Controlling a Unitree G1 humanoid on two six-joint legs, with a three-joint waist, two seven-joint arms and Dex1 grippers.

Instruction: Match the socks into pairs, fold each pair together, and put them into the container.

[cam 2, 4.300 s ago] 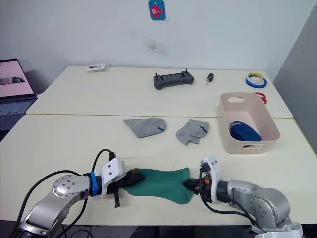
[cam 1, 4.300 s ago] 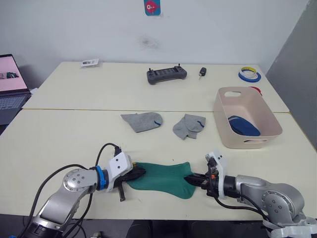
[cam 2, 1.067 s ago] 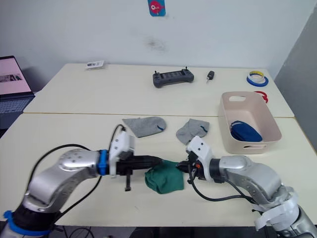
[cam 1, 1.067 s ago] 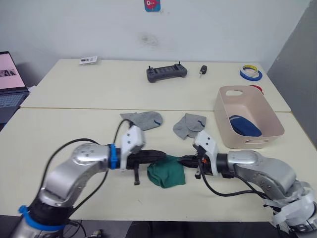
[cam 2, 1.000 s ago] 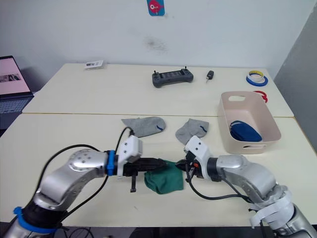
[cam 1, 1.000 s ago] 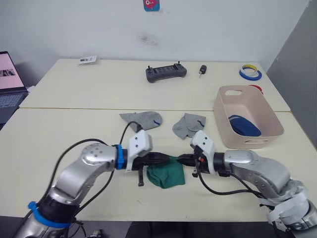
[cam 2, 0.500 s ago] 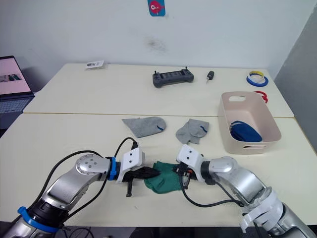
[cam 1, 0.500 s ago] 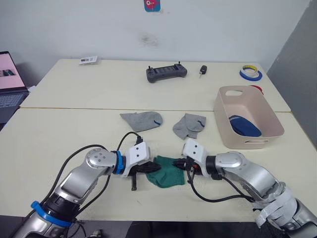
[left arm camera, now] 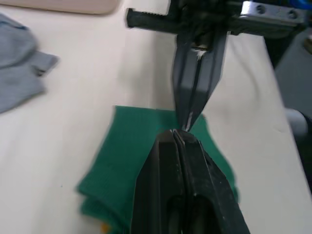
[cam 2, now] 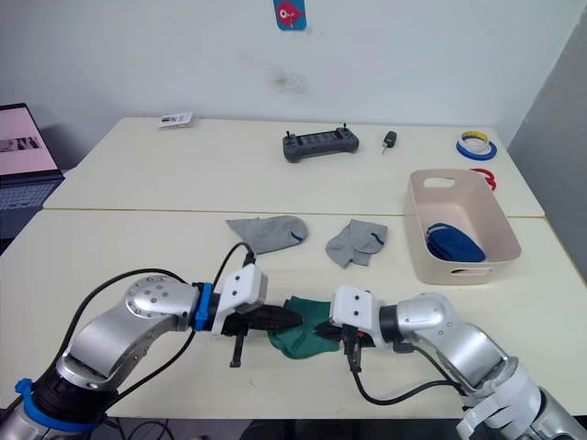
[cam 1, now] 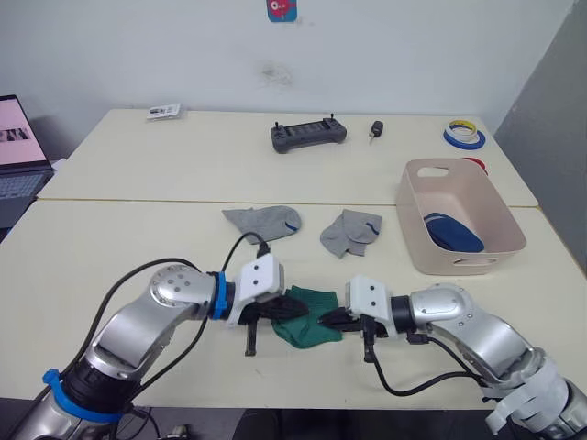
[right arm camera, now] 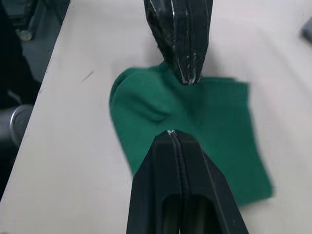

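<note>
Folded green socks, soft ribbed knit

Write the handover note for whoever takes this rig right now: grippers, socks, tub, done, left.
Left gripper: shut, tip over the left edge of the folded green pair, not visibly pinching it.
Right gripper: shut, tip over the pair's right side, facing the left one.
Green pair: folded bundle on the near table, between the two grippers.
Grey socks: one lying flat, one crumpled, apart, mid-table.
Container: at the right, with a blue bundle inside.
Done: blue in the tub, green folded.
Left: move green into the tub, then pair, fold and bin the grey.
</note>
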